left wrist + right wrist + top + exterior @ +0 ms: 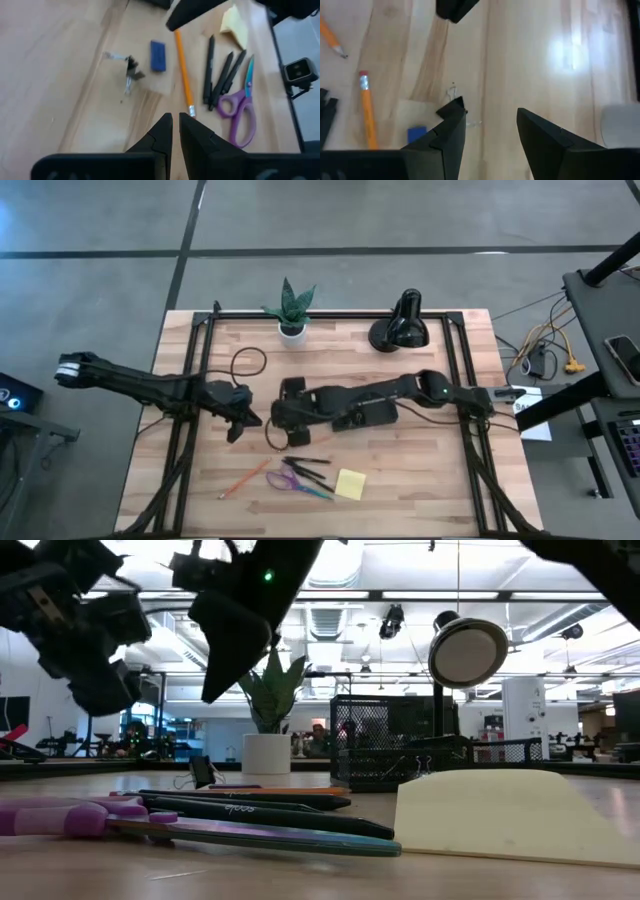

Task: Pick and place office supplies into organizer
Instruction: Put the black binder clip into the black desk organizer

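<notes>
Near the table's front edge lie orange pencils (243, 478), purple-handled scissors (296, 480), black pens (306, 465) and a yellow sticky-note pad (350, 483). A small clip (131, 75) and a blue eraser (158, 55) lie flat on the wood between the grippers. My left gripper (175, 125) hovers shut above the table, left of centre (240, 423). My right gripper (490, 122) hangs open over the clip (452, 95), with nothing between its fingers. The dark organizer (365, 416) stands under the right arm, partly hidden by it.
A potted plant (290, 312) and a black desk lamp (400, 326) stand at the far edge. A loop of dark cable (248, 362) lies left of centre. Bare wood shows at the table's near left and far right.
</notes>
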You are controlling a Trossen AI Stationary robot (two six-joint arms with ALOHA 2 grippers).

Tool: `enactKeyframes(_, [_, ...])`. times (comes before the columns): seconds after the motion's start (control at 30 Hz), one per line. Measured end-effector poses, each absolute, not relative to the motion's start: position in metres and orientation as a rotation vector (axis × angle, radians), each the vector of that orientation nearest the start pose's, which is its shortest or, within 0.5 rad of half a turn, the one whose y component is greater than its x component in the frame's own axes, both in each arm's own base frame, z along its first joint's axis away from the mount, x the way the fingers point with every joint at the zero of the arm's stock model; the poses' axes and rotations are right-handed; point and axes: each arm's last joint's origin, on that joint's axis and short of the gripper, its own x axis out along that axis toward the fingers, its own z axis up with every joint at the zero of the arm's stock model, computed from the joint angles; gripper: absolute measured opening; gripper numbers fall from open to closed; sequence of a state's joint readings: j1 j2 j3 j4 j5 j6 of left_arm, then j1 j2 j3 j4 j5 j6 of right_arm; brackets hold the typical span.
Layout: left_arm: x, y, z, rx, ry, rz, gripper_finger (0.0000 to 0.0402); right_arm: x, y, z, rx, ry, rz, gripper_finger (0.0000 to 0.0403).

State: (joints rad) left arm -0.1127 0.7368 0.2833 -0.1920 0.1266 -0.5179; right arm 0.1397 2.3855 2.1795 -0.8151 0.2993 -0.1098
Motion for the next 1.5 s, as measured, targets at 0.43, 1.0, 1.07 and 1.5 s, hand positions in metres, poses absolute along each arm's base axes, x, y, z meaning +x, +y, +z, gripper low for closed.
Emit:
enactKeyframes(0.43, [0.144, -0.02, 0.158, -0.57, 0.737, -0.017, 0.0017, 0.519, 0.045, 0.179, -0.458, 1.083, 0.213, 0.0171])
enactKeyframes(1.0, [0.145, -0.02, 0.157, -0.572, 0.744, -0.002, 0.0017, 0.524, 0.019, 0.165, -0.379, 1.062, 0.243, 0.0171])
enactKeyframes(1.07, [0.145, -0.02, 0.157, -0.568, 0.741, 0.004, 0.0017, 0.523, 0.02, 0.161, -0.36, 1.061, 0.275, 0.0171])
enactKeyframes(1.5, [0.145, -0.019, 0.157, -0.564, 0.736, 0.013, 0.0017, 0.523, 0.02, 0.147, -0.352, 1.044, 0.278, 0.0171])
